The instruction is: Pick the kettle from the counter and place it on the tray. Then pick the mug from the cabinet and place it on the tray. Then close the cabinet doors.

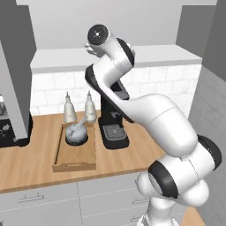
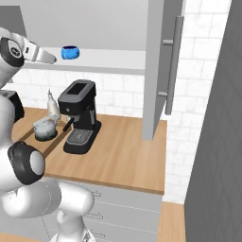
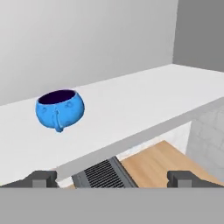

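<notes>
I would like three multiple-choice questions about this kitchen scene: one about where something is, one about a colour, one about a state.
1. Where is the kettle?
A. on the tray
B. on the cabinet shelf
C. in the tool

2. What colour is the mug?
A. red
B. blue
C. white

3. How is the tool?
A. shut on the mug
B. shut on the kettle
C. open, holding nothing

Answers: 1 A, the kettle sits inside the tray's raised sides. 2 B, the mug on the shelf is bright blue. 3 C, the two finger tips stand wide apart, short of the mug.
</notes>
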